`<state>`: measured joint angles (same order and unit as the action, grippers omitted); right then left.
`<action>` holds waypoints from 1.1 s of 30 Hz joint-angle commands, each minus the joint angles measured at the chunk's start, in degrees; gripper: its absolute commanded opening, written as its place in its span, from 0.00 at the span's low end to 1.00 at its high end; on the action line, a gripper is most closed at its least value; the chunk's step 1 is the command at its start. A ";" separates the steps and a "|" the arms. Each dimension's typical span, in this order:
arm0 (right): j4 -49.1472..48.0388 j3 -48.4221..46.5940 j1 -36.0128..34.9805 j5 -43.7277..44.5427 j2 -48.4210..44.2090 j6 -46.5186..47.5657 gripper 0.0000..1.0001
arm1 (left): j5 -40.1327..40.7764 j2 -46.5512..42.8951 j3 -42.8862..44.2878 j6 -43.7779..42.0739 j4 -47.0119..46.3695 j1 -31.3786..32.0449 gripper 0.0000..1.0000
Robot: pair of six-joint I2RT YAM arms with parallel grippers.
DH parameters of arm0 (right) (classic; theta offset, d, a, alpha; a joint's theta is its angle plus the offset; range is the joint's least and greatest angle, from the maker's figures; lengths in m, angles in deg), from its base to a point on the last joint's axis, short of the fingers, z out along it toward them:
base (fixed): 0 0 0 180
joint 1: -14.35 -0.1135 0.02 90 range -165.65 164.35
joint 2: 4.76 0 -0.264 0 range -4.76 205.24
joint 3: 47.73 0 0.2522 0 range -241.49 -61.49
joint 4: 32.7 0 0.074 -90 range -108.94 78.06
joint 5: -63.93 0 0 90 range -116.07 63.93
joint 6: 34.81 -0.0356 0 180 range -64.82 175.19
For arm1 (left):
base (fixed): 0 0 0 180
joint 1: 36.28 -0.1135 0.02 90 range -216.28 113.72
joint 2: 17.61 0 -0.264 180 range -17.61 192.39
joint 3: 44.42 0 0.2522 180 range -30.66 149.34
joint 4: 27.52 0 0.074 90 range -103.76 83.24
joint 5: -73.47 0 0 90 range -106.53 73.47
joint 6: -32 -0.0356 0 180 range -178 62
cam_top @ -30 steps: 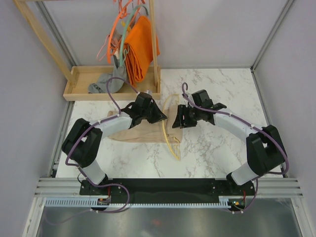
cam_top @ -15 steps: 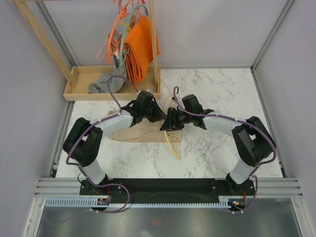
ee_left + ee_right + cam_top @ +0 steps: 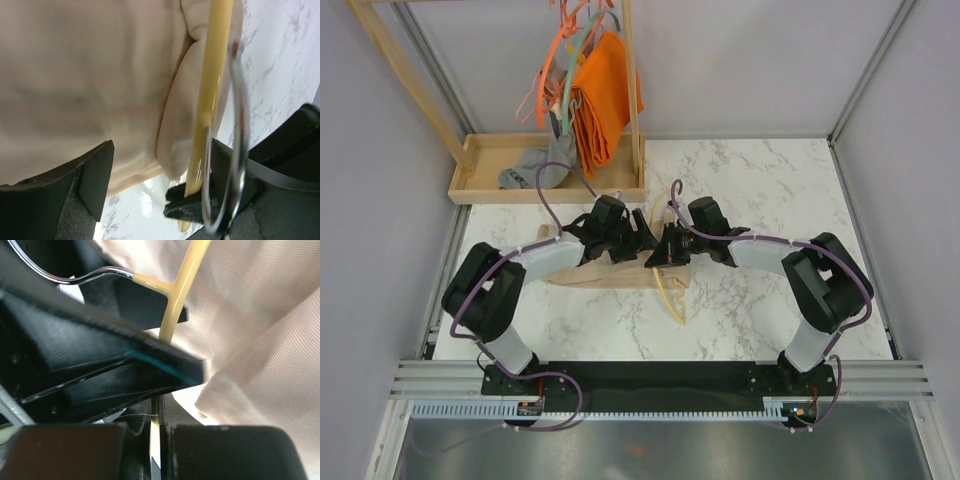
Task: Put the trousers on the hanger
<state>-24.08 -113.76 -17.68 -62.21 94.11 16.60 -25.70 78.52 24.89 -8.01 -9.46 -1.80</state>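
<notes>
The beige trousers lie folded on the marble table, filling the left wrist view. The pale yellow hanger lies along their right edge, its lower end pointing toward the arms. My left gripper is open, its fingers either side of the trousers' edge and the hanger's bar and metal hook. My right gripper is shut on the hanger's bar, the thin yellow rod pinched between its fingers. The two grippers nearly touch.
At the back left a wooden tray holds a small grey garment. Above it on a wooden rack hang an orange cloth, orange hangers and a teal hanger. Walls close in on both sides.
My right gripper moved left to the hanger and shut on its bar. My left gripper opened and let go of the hanger, staying beside it.
</notes>
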 commanded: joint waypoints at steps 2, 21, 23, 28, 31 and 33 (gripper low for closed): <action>-8.47 1.38 -0.05 -1.38 0.36 -1.13 0.00 | -1.20 -10.23 -5.26 -4.47 -0.95 0.24 0.84; -56.36 20.71 9.35 -17.99 0.27 -27.59 0.00 | -10.77 -28.75 -21.81 -1.84 -11.85 -6.09 0.47; -60.76 21.94 10.49 -19.31 0.27 -29.78 0.00 | -14.10 -21.98 -19.79 -1.31 -13.87 -6.00 0.59; -62.61 24.32 11.55 -20.72 1.23 -30.14 0.00 | -19.74 -8.89 -10.21 -0.08 -18.53 -6.00 0.73; -64.63 24.94 11.55 -21.08 2.82 -31.02 0.00 | -21.42 -1.06 -4.50 0.88 -18.27 -5.91 0.75; -66.39 25.11 11.73 -21.08 3.78 -31.63 0.00 | -22.29 3.15 -1.43 1.68 -18.79 -5.83 0.75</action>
<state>-84.39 -89.50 -6.06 -80.20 96.58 -12.49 -43.82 77.37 18.40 -8.70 -23.65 -7.68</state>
